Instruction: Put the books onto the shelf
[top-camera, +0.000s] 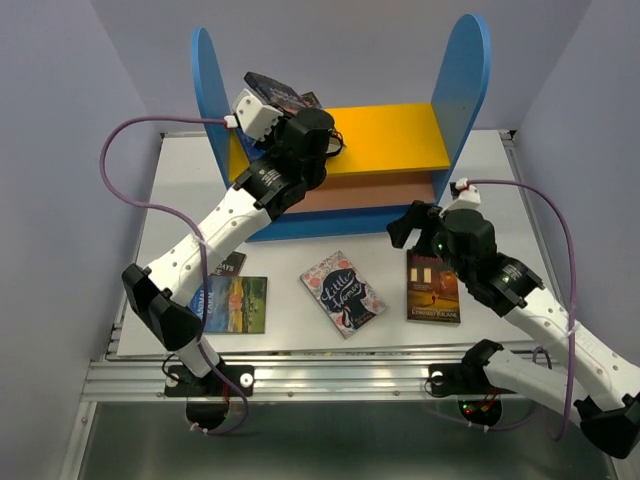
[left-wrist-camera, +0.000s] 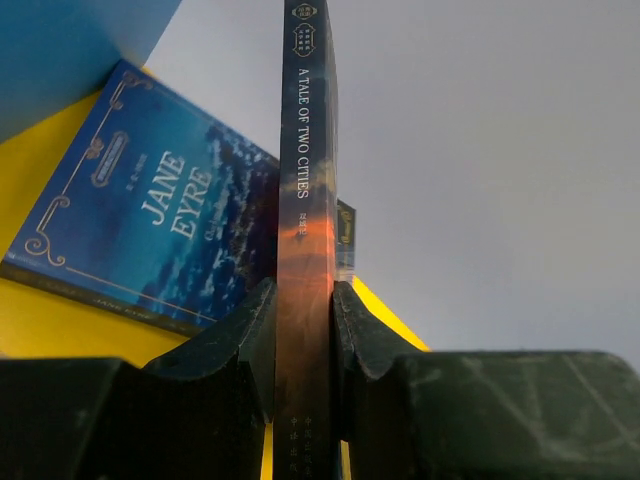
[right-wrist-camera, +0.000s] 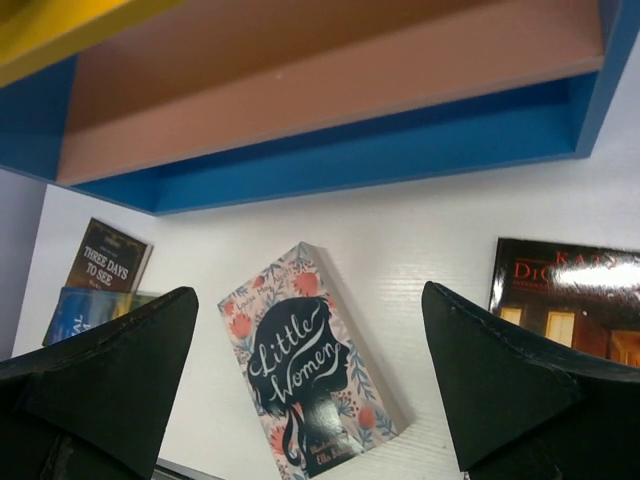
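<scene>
Top external view: at the left end of the shelf (top-camera: 462, 70), the left gripper (left-wrist-camera: 305, 300) clamps the Tale of Two Cities book (left-wrist-camera: 308, 170) upright over the yellow board (top-camera: 395, 135), just beside the Jane Eyre book (left-wrist-camera: 150, 215). On the table (top-camera: 290, 335) lie a half-hidden dark book (top-camera: 230, 264), a landscape-cover book (top-camera: 235, 303), the Little Women book (top-camera: 343, 293) and a lit-windows book (top-camera: 432, 287). The right gripper (right-wrist-camera: 308, 300) hovers above the table before the shelf, jaws spread wide and empty.
</scene>
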